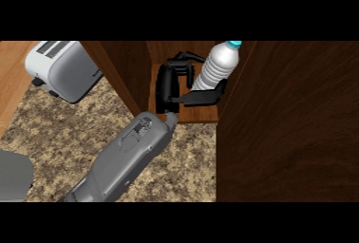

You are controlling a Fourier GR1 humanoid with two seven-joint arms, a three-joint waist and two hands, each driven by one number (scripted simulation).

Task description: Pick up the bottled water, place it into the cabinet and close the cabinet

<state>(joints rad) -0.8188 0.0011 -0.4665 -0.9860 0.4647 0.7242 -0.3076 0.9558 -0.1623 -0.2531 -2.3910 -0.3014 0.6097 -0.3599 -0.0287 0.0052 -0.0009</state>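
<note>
L robot hand (pixel 170 85) is inside the cabinet (pixel 203 113) opening. I see its fingers (pixel 188 58) curled at the top toward the bottled water (pixel 219 64), and the thumb (pixel 203 97) goes across to the lower part of the bottle, so the hand is closed round it from the left side. The palm is beside the bottle, w/ a small gap in the middle. R robot hand I do not see in the head view.

The bottle is clear w/ a teal cap (pixel 234 43). It leans a bit, cap toward upper right, and its base is hidden behind the thumb, so I cannot tell if it touches the cabinet floor.

The grey forearm (pixel 129 152) comes in from lower left, diagonal over the desk (pixel 63 128), which has a speckled stone top. The cabinet door (pixel 288 123), dark wood, stands open and fills the right side. A silver toaster (pixel 60 69) is on the desk, left of the cabinet, well apart from the hand. At the lower left edge is a grey flat shape (pixel 14 175); what it is, I cannot tell.
</note>
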